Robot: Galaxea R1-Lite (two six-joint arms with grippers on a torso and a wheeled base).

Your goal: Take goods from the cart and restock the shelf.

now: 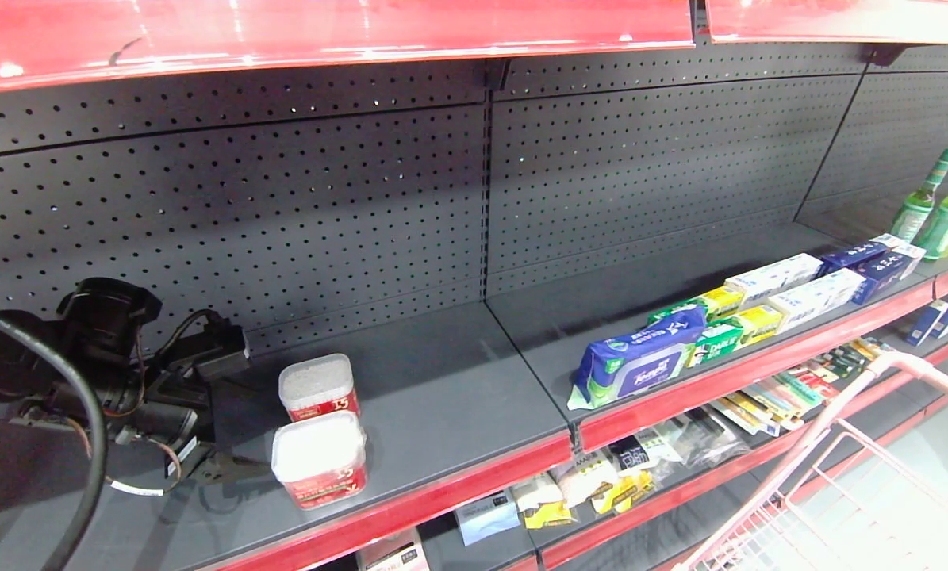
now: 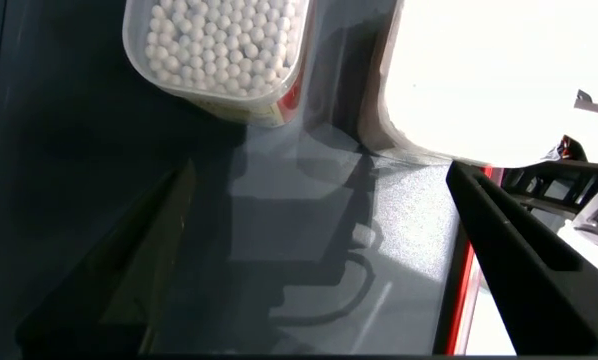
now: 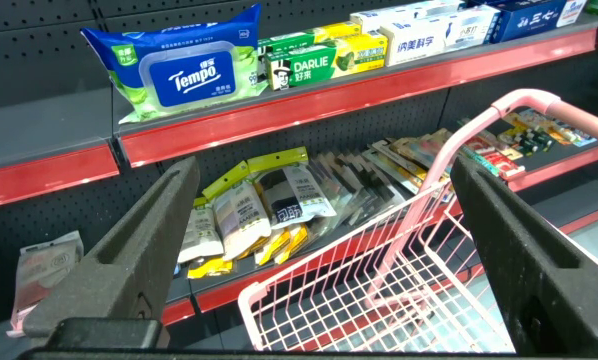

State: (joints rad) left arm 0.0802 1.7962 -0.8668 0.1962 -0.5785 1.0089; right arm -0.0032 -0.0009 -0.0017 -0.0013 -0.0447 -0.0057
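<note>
Two plastic jars with white lids and red labels stand on the grey shelf (image 1: 450,396): the back jar (image 1: 317,387) and the front jar (image 1: 320,460). My left gripper (image 1: 234,412) rests low over the shelf just left of them, open, with nothing between its fingers. In the left wrist view, the left gripper (image 2: 319,175) faces the gap between a jar of white beads (image 2: 219,50) and the white-lidded jar (image 2: 499,70). My right gripper (image 3: 324,170) is open and holds nothing, hovering above the pink wire cart (image 3: 399,270).
A blue and green wipes pack (image 1: 636,357) and several toothpaste boxes (image 1: 767,297) line the shelf's front right. Green bottles (image 1: 930,206) stand far right. The lower shelf holds small packets (image 3: 259,210). The cart (image 1: 838,492) sits at the bottom right.
</note>
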